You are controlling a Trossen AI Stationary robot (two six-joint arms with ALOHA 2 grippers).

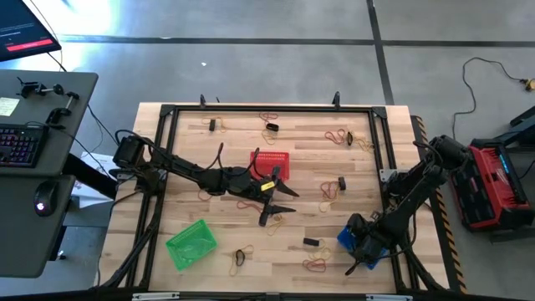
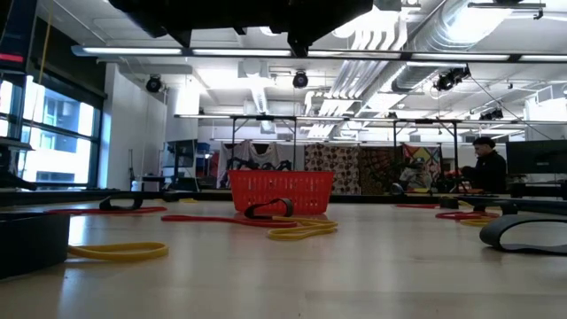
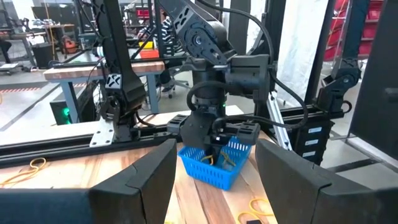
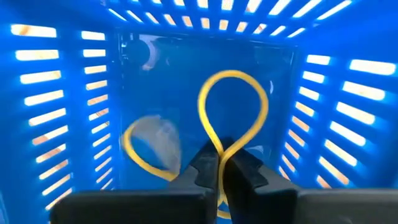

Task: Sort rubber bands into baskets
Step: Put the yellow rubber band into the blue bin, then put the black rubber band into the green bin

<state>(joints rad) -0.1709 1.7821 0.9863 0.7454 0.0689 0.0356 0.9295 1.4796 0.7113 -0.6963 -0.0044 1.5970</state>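
1. Three baskets sit on the table (image 1: 351,180): a green basket (image 1: 191,244) near the front left, a red basket (image 1: 271,162) in the middle, and a blue basket (image 1: 349,238) at the front right. They are set well apart, likely so each colour of band gets its own home.
2. Right claw (image 4: 220,163) is down inside the blue basket. Its fingers are pinched together on a yellow band (image 4: 231,112), and the loop sticks out past the tips over the basket floor. It is held low like that so the band will drop inside and not bounce out. My guess is that letting go comes next.
3. Left claw (image 1: 280,209) hangs over the middle of the table, just in front of the red basket. Its fingers are spread wide and hold nothing. It looks to be waiting, or getting ready to pick up a loose band.
4. Many bands (image 1: 315,266) still lie around the table, some yellow, some red, some black. So the sorting has a long way to go.
5. Far behind the table, a person (image 2: 485,167) sits at a desk.
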